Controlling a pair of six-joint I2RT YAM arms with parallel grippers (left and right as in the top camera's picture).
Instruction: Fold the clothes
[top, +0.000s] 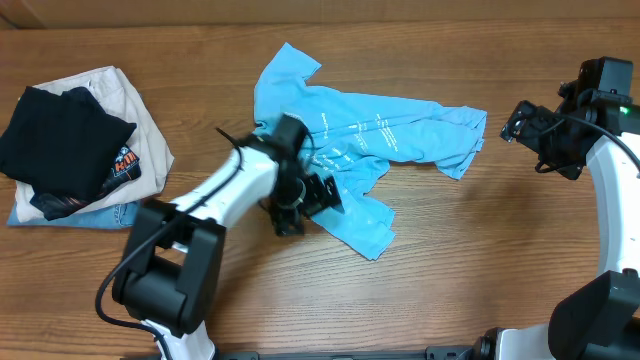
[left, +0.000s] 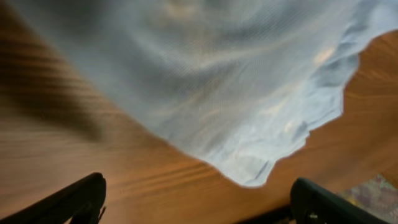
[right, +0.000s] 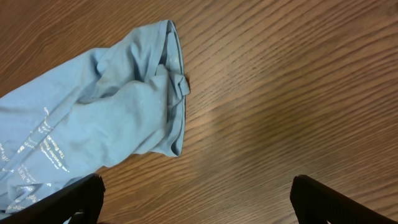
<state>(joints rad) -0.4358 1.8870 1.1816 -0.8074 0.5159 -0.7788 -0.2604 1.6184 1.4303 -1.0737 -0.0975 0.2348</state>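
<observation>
While the blue T-shirt (top: 400, 125) lies crumpled and twisted across the middle of the wooden table (top: 480, 270), your left gripper (left: 199, 205) hangs low at its near edge. Its fingers are spread wide, with nothing between them. Your right gripper (right: 199, 202) waits over bare wood just off the shirt's right end, likewise spread and empty.

The step in hand looks like taking hold so the shirt can be pulled flat; no fold is made yet. From the left wrist, a loose point of cloth sits just ahead of the fingers, so close on that edge rather than on the bunched middle, where you would likely catch several layers. Bring the right gripper onto the rolled end seen from its wrist, then draw the two ends apart low over the table so the twist comes out.

The wood looks smooth, so expect the cotton to slide rather than stay put; keep one end pinned while the other moves. Bare table lies near and to the right. At the far left a black garment (top: 60, 140) rests on a beige one (top: 140, 115), well apart from the shirt; keep your spreading away from that pile.
</observation>
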